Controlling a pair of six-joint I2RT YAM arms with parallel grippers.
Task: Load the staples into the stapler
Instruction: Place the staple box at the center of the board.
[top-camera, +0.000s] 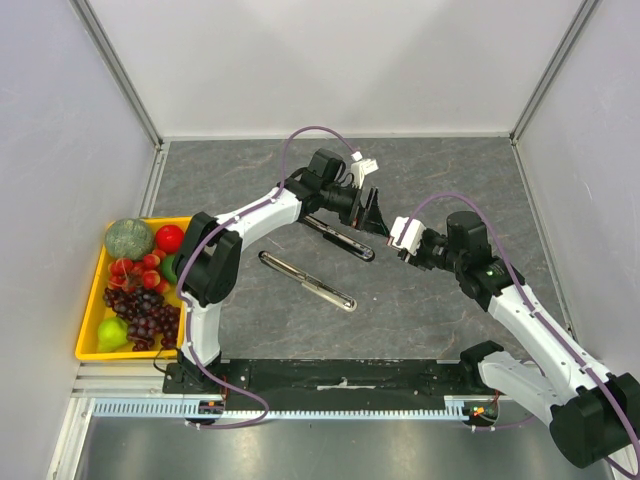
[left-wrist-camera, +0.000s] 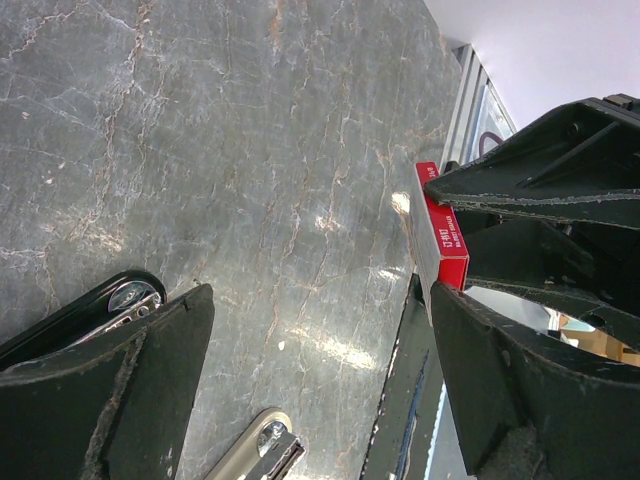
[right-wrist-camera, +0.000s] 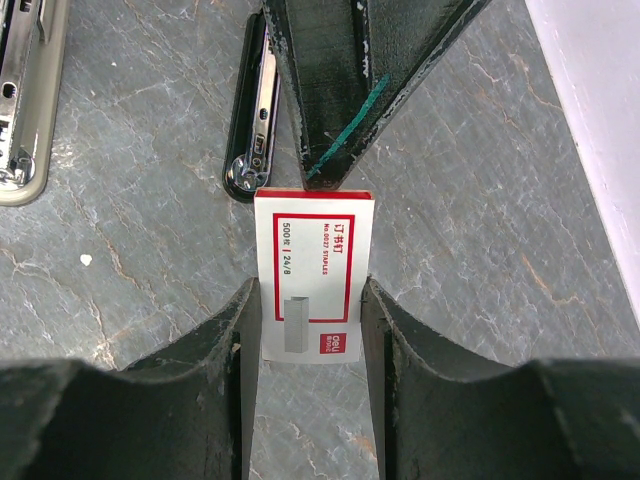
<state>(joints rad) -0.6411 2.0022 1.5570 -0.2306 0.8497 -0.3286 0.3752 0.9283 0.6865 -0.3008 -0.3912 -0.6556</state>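
Observation:
The staples box (right-wrist-camera: 312, 270), white with red print, is pinched by its sides in my right gripper (right-wrist-camera: 310, 330), which is shut on it above the table. In the top view the staples box (top-camera: 407, 233) hangs at the centre, just right of my left gripper (top-camera: 372, 213). My left gripper (left-wrist-camera: 320, 400) is open wide with nothing between its fingers (left-wrist-camera: 110, 390), and the box's red edge (left-wrist-camera: 445, 240) shows beside its right finger. Two staplers lie below, one black and one beige.
A yellow tray (top-camera: 90, 350) of fruit sits at the table's left edge. White walls close in the back and both sides. A black rail (top-camera: 340, 375) runs along the near edge between the arm bases.

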